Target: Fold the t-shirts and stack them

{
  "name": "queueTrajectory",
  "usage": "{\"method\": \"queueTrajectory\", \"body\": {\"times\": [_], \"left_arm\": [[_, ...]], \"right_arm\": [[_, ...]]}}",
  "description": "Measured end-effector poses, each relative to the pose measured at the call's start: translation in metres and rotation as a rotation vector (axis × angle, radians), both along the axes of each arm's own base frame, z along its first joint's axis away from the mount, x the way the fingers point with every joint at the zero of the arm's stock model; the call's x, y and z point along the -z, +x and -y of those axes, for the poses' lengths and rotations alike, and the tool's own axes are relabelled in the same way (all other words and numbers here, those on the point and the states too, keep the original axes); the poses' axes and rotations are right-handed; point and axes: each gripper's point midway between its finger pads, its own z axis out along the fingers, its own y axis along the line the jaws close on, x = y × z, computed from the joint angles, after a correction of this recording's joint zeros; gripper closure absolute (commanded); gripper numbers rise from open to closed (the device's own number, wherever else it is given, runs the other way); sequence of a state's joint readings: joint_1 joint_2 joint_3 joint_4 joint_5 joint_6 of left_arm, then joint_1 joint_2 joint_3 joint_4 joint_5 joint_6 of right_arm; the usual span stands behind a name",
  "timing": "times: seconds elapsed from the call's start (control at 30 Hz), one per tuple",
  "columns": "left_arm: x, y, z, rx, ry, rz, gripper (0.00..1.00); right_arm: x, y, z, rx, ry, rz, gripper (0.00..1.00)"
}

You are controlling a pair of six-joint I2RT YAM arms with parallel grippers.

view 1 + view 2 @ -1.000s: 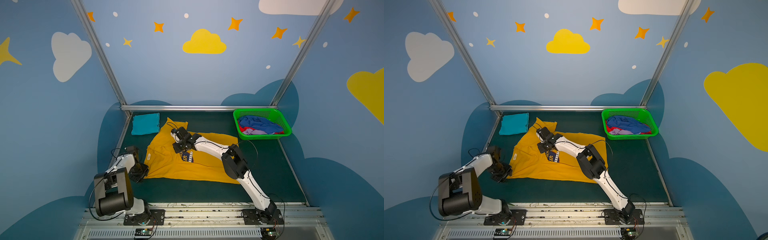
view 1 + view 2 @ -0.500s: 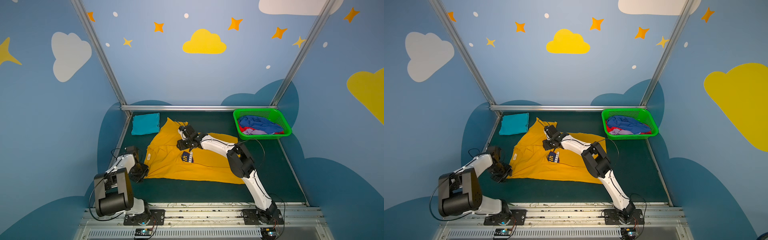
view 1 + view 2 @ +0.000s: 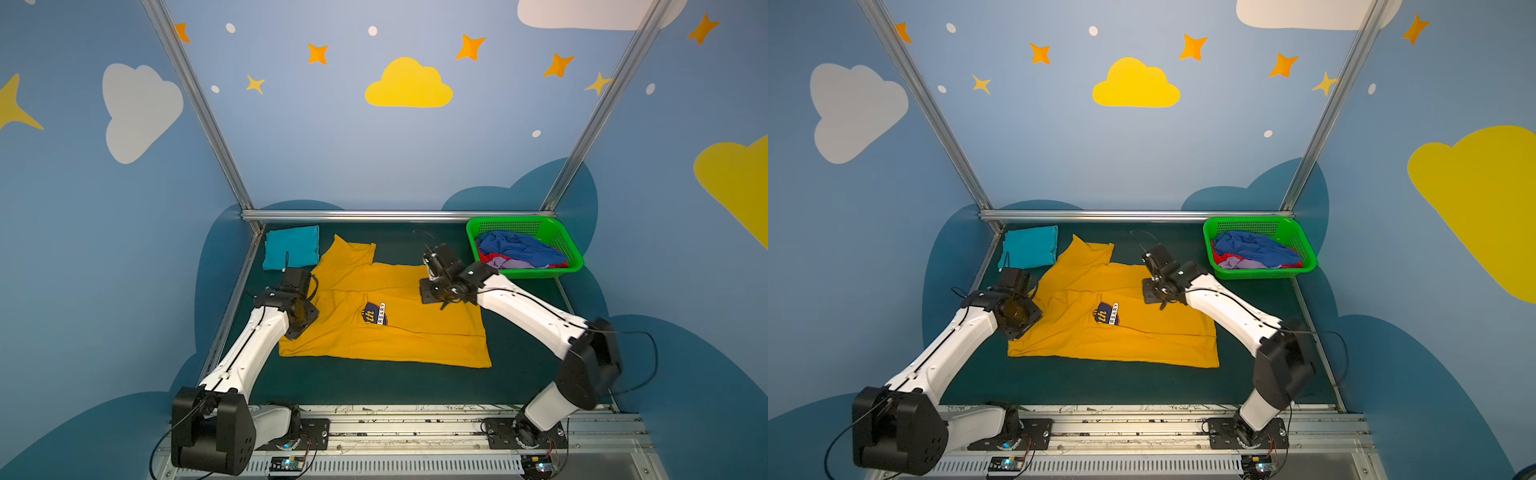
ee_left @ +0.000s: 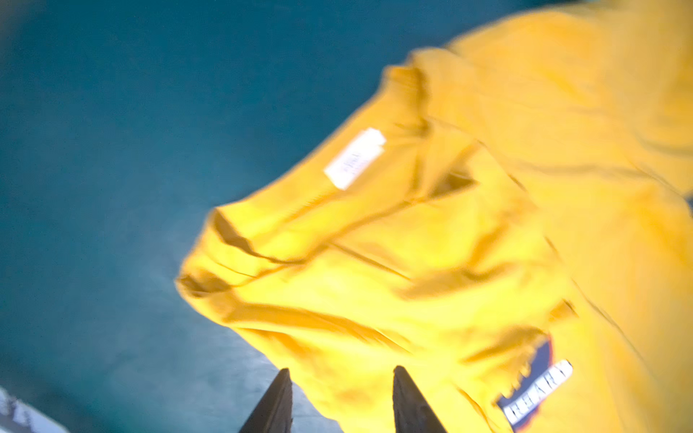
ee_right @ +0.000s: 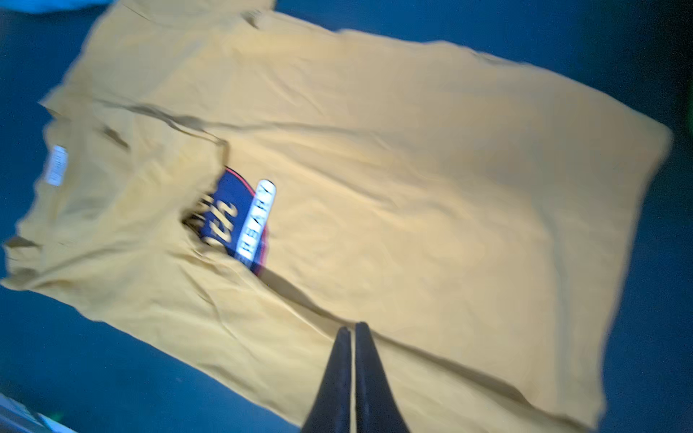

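A large mustard-yellow t-shirt (image 3: 399, 328) (image 3: 1129, 332) lies spread on the green table, with a fold across half of its navy print (image 3: 375, 314) (image 5: 240, 217). A teal t-shirt (image 3: 292, 252) (image 3: 1030, 251) lies folded at the far left. Blue, red and lavender t-shirts (image 3: 519, 251) are heaped in the basket. My left gripper (image 4: 340, 375) (image 3: 296, 282) hovers open over the yellow shirt's left edge, near the collar label (image 4: 354, 157), and holds nothing. My right gripper (image 5: 352, 326) (image 3: 434, 266) is shut and empty, raised above the shirt's far right part.
The bright green basket (image 3: 575, 259) (image 3: 1208, 232) stands at the far right corner. Metal frame rails (image 3: 374, 215) bound the table at the back and sides. Bare green mat (image 3: 395, 386) shows in front of the yellow shirt.
My right gripper has swung right, from the sleeve near the collar to the shirt's far right. The left arm has risen and reached farther in over the shirt's left edge.
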State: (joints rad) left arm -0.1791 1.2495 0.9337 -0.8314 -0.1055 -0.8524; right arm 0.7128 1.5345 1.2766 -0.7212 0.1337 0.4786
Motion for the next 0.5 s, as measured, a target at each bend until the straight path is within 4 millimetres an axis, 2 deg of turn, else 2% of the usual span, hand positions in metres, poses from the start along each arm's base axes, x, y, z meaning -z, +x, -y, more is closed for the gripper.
{"method": "queueTrajectory", "body": {"times": [0.07, 0.13, 0.23, 0.37, 0.5], "left_arm": [[0.003, 0.002, 0.021, 0.056, -0.001, -0.009, 0.55], [0.012, 0.002, 0.043, 0.110, -0.001, -0.035, 0.56], [0.029, 0.003, 0.073, 0.173, 0.009, -0.087, 0.58], [0.046, 0.009, 0.119, 0.266, 0.015, -0.139, 0.61], [0.052, 0.013, 0.166, 0.362, -0.001, -0.148, 0.61]], "right_arm": [[0.020, -0.023, 0.034, 0.053, -0.032, -0.062, 1.00], [0.050, -0.051, 0.065, 0.109, -0.078, -0.160, 1.00], [0.086, -0.087, 0.098, 0.166, -0.150, -0.283, 1.00], [0.108, -0.111, 0.121, 0.224, -0.192, -0.365, 1.00], [0.118, -0.117, 0.136, 0.281, -0.197, -0.402, 1.00]]}}
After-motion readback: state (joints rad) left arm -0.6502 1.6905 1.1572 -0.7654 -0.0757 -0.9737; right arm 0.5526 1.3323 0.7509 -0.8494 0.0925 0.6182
